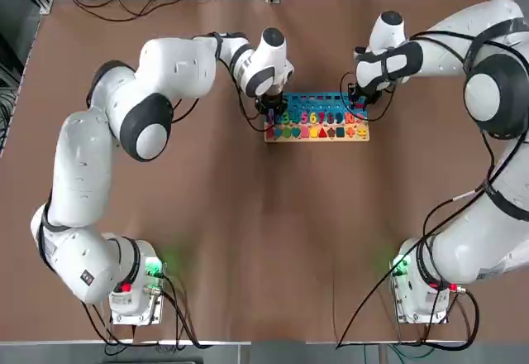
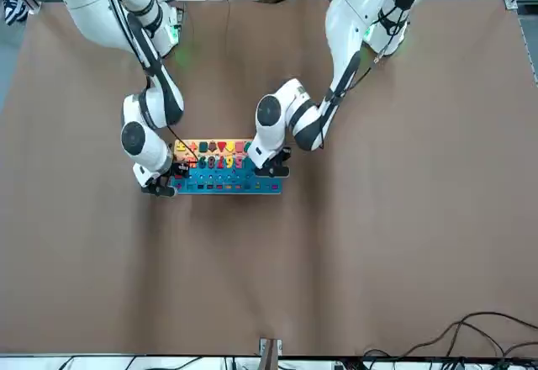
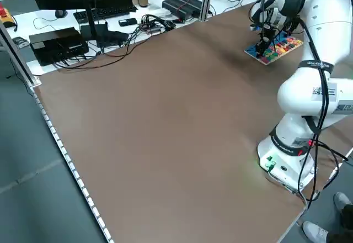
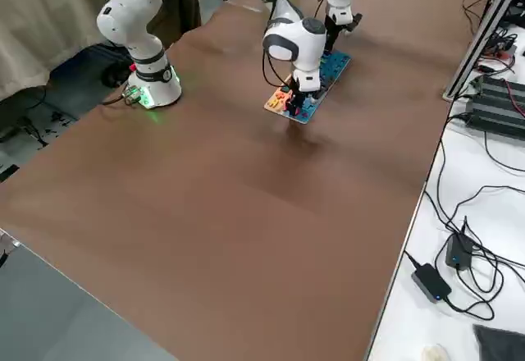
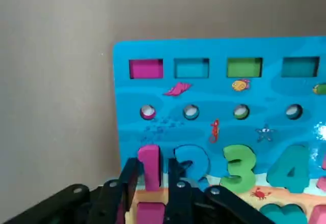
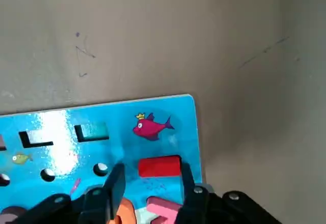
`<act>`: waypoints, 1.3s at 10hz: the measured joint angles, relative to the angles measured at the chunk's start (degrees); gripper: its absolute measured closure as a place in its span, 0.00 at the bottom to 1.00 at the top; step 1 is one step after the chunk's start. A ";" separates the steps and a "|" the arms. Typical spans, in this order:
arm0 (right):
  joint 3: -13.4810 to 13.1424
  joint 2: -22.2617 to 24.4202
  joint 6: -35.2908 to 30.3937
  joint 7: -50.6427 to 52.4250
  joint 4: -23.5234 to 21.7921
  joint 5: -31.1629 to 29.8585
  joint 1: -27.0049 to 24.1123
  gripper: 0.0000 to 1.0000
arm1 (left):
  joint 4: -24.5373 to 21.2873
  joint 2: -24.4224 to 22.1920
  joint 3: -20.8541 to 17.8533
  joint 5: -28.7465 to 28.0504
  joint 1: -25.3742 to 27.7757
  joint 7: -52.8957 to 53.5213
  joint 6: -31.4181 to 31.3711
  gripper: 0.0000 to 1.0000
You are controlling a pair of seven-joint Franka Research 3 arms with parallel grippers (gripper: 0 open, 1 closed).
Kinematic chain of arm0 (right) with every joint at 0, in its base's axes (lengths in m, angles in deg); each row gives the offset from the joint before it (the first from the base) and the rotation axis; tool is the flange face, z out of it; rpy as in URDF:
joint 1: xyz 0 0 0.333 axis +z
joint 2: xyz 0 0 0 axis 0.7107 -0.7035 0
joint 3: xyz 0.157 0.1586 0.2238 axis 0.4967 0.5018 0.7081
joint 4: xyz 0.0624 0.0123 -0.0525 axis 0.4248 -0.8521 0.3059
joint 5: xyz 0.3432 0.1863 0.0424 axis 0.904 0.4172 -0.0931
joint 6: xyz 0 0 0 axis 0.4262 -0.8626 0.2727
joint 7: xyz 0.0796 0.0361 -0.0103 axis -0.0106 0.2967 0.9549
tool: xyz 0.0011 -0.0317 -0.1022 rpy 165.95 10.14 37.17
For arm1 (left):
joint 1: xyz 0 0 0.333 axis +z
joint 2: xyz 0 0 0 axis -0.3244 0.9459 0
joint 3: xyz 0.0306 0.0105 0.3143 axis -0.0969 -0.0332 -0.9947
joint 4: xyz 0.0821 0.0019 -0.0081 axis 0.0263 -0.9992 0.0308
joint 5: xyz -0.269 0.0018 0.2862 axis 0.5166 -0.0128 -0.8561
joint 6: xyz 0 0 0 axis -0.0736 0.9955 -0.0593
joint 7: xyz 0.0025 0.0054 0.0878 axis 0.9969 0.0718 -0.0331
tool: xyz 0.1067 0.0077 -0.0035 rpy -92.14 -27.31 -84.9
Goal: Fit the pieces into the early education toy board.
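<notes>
Rt tool [image 6: 150, 183] low over corner of blue toy board [image 6: 61, 132], fingers [image 6: 113, 183] spread, apart from red piece [image 6: 159, 166] lying flat betw. them. Pink piece [image 6: 163, 206] and orange piece [image 6: 125, 213] nearer wrist, partly hidden. Pink fish print just beyond red piece. Brown worktop [image 6: 153, 35] past board edge.

Both arms reaching in toward 12 o'clock, wrists pointing down. Left gripper [image 1: 274, 106] hovering at 12 o'clock, jaws parted. Right gripper [image 1: 356, 99] hovering at 1 o'clock, jaws parted.
</notes>
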 joint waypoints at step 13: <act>-1.14 19.01 -44.87 1.77 25.05 0.75 -9.23 0.01 | 2.86 -18.43 -0.35 -0.09 14.22 13.53 14.45 0.00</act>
